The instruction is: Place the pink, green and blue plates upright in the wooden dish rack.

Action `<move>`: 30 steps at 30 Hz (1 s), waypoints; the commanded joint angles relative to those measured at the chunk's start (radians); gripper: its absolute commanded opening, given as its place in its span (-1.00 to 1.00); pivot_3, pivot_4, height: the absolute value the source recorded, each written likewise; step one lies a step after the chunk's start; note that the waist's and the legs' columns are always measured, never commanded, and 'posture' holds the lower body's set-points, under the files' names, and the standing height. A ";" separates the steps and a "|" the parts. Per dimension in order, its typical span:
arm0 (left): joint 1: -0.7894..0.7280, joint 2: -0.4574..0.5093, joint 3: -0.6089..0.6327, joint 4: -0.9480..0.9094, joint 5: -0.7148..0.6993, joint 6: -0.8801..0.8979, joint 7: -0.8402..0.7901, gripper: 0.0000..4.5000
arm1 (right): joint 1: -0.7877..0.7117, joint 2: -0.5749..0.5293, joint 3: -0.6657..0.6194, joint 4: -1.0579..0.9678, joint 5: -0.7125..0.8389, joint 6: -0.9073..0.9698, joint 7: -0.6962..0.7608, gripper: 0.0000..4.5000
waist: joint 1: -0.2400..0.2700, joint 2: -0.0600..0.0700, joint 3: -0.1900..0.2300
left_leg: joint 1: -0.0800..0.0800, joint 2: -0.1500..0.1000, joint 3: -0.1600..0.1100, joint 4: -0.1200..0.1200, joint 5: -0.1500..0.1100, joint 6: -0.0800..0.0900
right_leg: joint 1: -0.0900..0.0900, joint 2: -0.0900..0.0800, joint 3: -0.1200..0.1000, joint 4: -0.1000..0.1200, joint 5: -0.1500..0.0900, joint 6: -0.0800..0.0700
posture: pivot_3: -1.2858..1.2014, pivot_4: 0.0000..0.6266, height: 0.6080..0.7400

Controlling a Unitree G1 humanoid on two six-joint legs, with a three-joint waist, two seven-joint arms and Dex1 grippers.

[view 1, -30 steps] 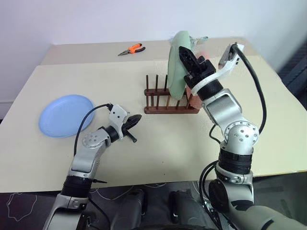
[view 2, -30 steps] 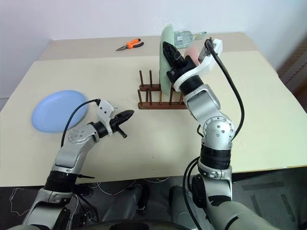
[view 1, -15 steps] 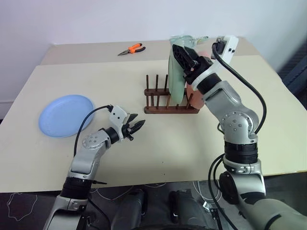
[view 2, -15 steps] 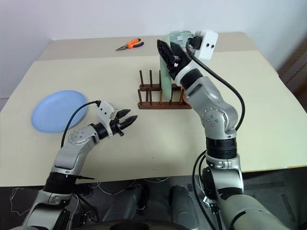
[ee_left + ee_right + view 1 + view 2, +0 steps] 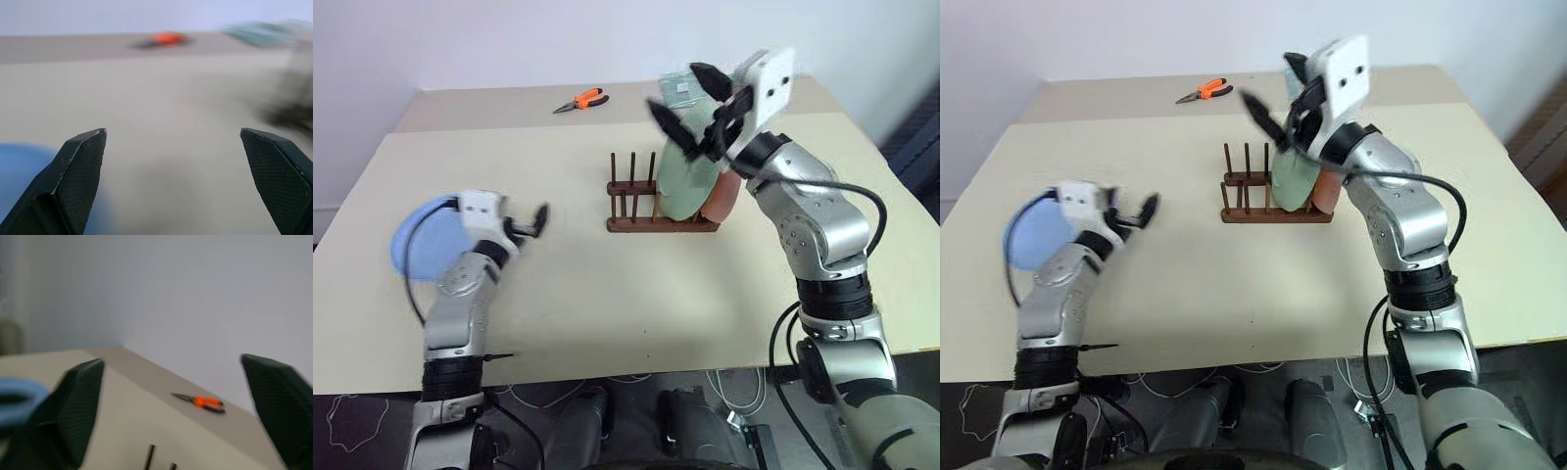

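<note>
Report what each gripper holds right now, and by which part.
Nothing. The left gripper and right gripper are both open and empty; the green plate stands in the wooden dish rack.

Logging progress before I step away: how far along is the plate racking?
Done: the green plate and pink plate stand upright in the rack. In hand: nothing; the right end effector hangs open above the rack, and the left end effector is open beside the blue plate. Left: that blue plate lies flat on the table, unracked.

Rack: we see the dark wooden dish rack (image 5: 661,217) mid-table.
Green plate (image 5: 683,181): upright in our rack.
Pink plate (image 5: 722,199): just behind it.
Blue plate (image 5: 423,243): flat, well apart.
</note>
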 commanded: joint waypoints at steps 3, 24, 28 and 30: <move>-0.038 0.025 0.203 -0.020 0.073 0.164 0.343 1.00 | 0.023 -0.019 0.163 -0.045 -0.183 -0.136 0.130 0.99 | 0.001 -0.001 0.000 | 0.000 0.000 0.000 0.000 0.000 0.000 | 0.000 0.000 0.000 0.000 0.000 0.000 | 0.03 -0.52 0.79; -0.080 -0.148 0.578 -0.099 -0.390 0.516 0.508 -0.48 | 0.128 0.108 0.200 0.007 -0.269 -0.172 0.193 1.00 | 0.008 -0.011 -0.002 | 0.002 -0.001 -0.003 0.001 0.000 -0.007 | 0.000 0.000 -0.003 0.000 0.001 0.001 | 0.03 -0.52 0.79; -0.098 -0.081 0.420 -0.138 -0.350 0.459 0.395 -0.98 | 0.124 0.095 0.193 0.009 -0.305 -0.170 0.183 1.00 | 0.010 -0.013 -0.002 | 0.002 -0.001 -0.003 0.001 0.000 -0.007 | 0.000 0.000 -0.003 0.000 0.001 0.001 | 0.03 -0.52 0.79; -0.116 -0.055 0.351 -0.167 -0.346 0.435 0.347 -0.98 | 0.121 0.091 0.196 0.014 -0.334 -0.191 0.172 1.00 | 0.010 -0.013 -0.002 | 0.002 -0.001 -0.003 0.001 0.001 -0.007 | 0.000 0.000 -0.003 0.000 0.001 0.001 | 0.03 -0.52 0.79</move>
